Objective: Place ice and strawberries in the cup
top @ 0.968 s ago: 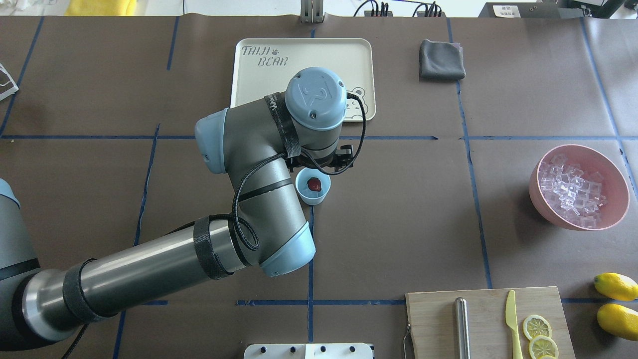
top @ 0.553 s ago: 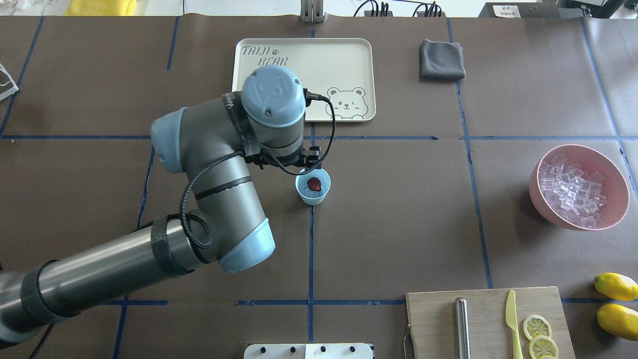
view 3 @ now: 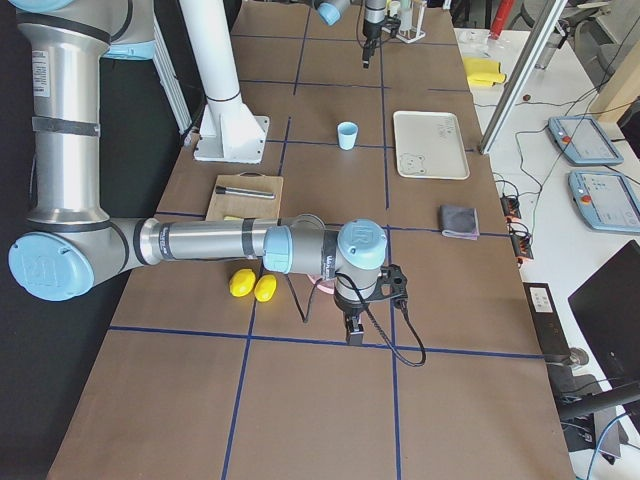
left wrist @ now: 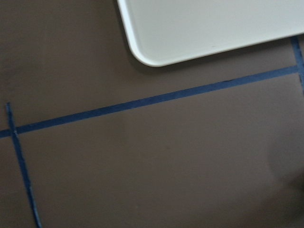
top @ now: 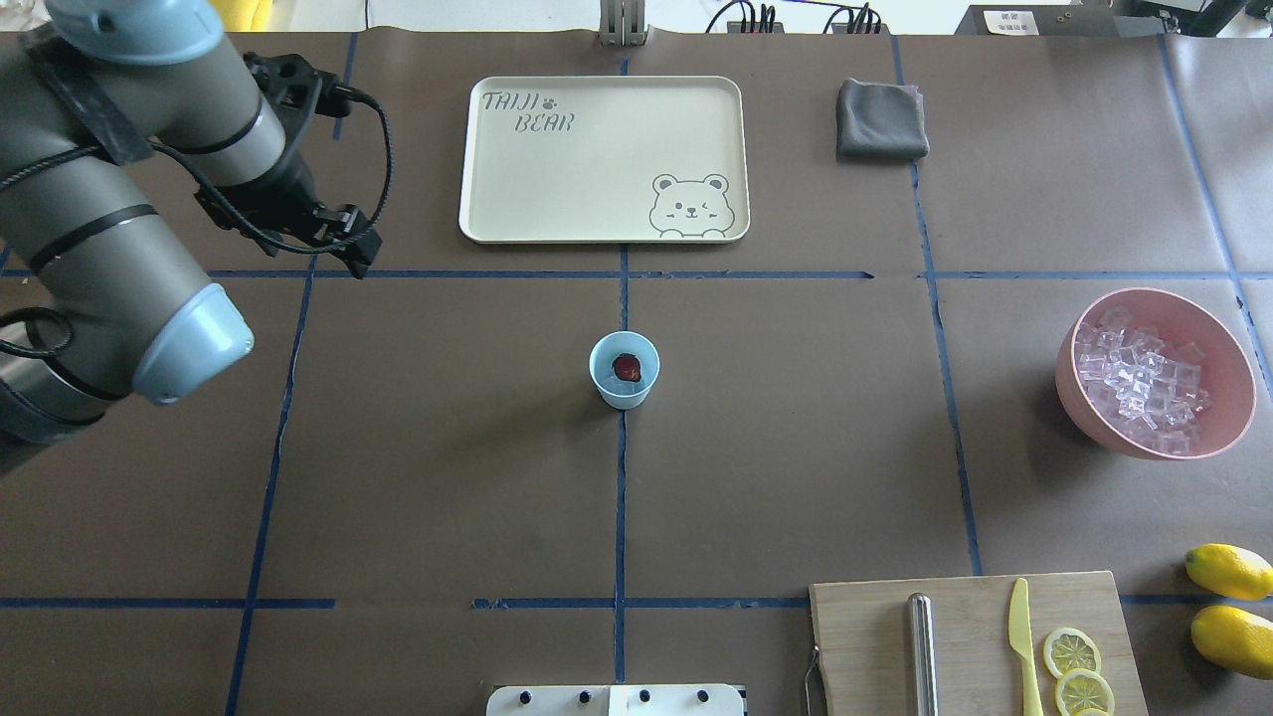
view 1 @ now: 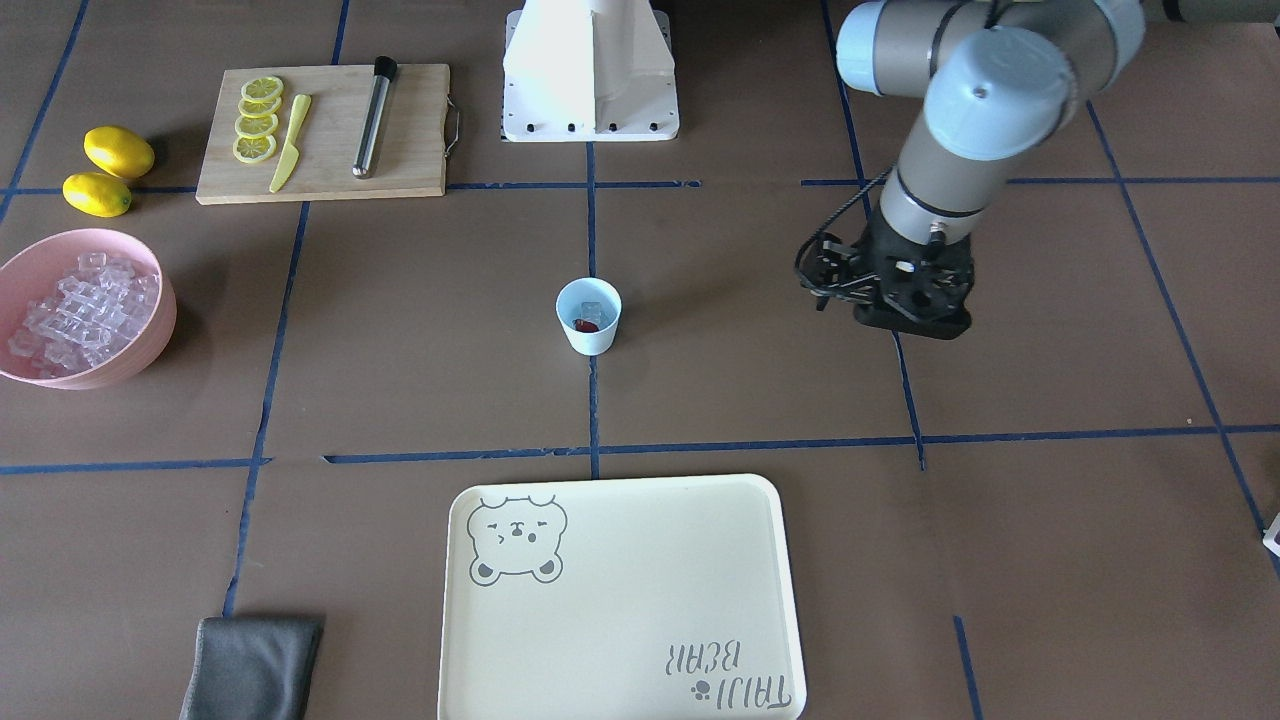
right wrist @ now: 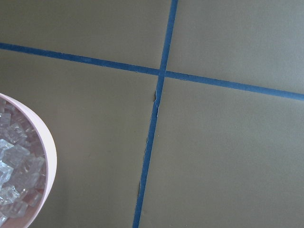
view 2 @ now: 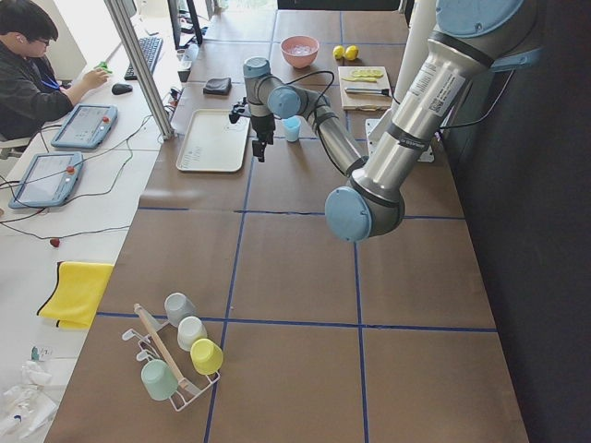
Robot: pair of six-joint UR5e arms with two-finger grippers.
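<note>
The light blue cup [top: 625,370] [view 1: 588,316] stands upright at the table's middle. A red strawberry [top: 627,368] [view 1: 586,325] lies inside it, and an ice cube [view 1: 592,309] rests beside the berry. More ice [top: 1139,380] [right wrist: 14,161] fills the pink bowl [top: 1233,398] at the right. My left gripper [top: 358,244] [view 1: 912,325] hangs far left of the cup, near the tray's corner; it looks open and holds nothing. My right gripper [view 3: 352,330] hovers by the pink bowl; I cannot tell whether it is open or shut.
A cream tray [top: 597,159] lies beyond the cup, with a grey cloth [top: 880,119] to its right. A cutting board [top: 970,636] with knife, rod and lemon slices sits front right, beside two lemons [top: 1228,572]. A cup rack [view 2: 175,360] stands at the left end.
My left arm has swung away from over the cup to the table's far left. The strawberry stays in the cup.
</note>
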